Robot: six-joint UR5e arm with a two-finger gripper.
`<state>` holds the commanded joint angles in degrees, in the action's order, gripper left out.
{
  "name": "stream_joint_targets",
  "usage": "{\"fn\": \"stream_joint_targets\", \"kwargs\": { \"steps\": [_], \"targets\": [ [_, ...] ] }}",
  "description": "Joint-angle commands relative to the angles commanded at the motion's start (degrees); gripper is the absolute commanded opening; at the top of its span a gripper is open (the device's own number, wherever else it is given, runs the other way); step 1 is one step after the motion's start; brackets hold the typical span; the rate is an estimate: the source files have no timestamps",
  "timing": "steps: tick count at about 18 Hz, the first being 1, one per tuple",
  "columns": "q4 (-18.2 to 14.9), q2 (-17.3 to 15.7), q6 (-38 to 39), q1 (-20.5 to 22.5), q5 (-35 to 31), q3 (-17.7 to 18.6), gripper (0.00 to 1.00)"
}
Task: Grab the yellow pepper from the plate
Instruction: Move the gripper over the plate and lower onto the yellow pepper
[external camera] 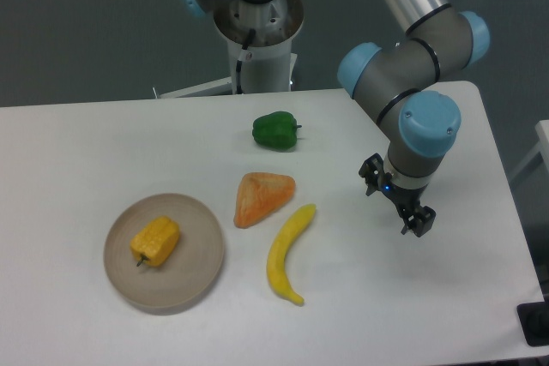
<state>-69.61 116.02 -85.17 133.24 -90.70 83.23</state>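
Note:
The yellow pepper (pixel 155 242) lies on its side on the tan plate (pixel 197 276) at the front left of the table, its dark stem pointing toward the front. My gripper (pixel 395 201) hangs over the right part of the table, far to the right of the plate. It points down, its black fingers (pixel 418 220) are spread apart, and nothing is between them.
A green pepper (pixel 275 130) sits at mid-table toward the back. An orange-peach triangular piece (pixel 262 198) and a curved yellow banana (pixel 287 254) lie between the plate and the gripper. The arm's base (pixel 256 32) stands beyond the table's far edge.

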Motion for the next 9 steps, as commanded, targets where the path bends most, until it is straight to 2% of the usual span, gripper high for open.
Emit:
{"fn": "stream_joint_targets", "kwargs": {
  "steps": [5,9],
  "targets": [
    [0.00,0.00,0.88,-0.96,0.44,-0.17,1.00],
    [-0.09,0.70,11.93,-4.64,0.53,-0.61,1.00]
  ]
}}
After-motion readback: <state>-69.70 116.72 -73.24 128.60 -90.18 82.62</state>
